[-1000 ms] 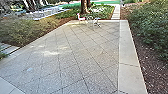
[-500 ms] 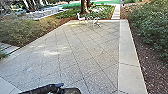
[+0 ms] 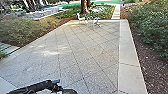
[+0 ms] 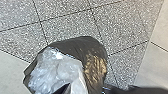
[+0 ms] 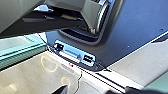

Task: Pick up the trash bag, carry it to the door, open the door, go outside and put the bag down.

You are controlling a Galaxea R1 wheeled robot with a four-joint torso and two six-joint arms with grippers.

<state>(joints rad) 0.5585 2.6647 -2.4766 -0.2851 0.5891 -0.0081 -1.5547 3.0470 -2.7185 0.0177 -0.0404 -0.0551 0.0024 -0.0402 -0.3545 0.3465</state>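
In the head view my left gripper (image 3: 58, 87) is low in the picture, at the end of the black arm. Beside it is the top of the dark trash bag (image 3: 70, 91), cut off by the lower edge. The left wrist view has the bag (image 4: 96, 60) large, with a whitish crumpled plastic part (image 4: 56, 68) inside a dark outer layer. My left gripper (image 4: 83, 88) is shut on the bag, which hangs over the paving. The right gripper (image 5: 62, 89) is partly visible in the right wrist view, close to the robot's body.
A speckled paved yard (image 3: 87, 55) spreads ahead, with a pale stone border (image 3: 128, 52) along the right. Shrubs (image 3: 152, 27) and mulch lie beyond it. Bushes (image 3: 25, 26) line the left. A pink chair (image 3: 81, 18) and pale furniture (image 3: 93, 21) stand near a tree (image 3: 85, 6).
My left arm has come into the head view from the lower left and risen a little, the dark bag beside its gripper. The camera has not moved.
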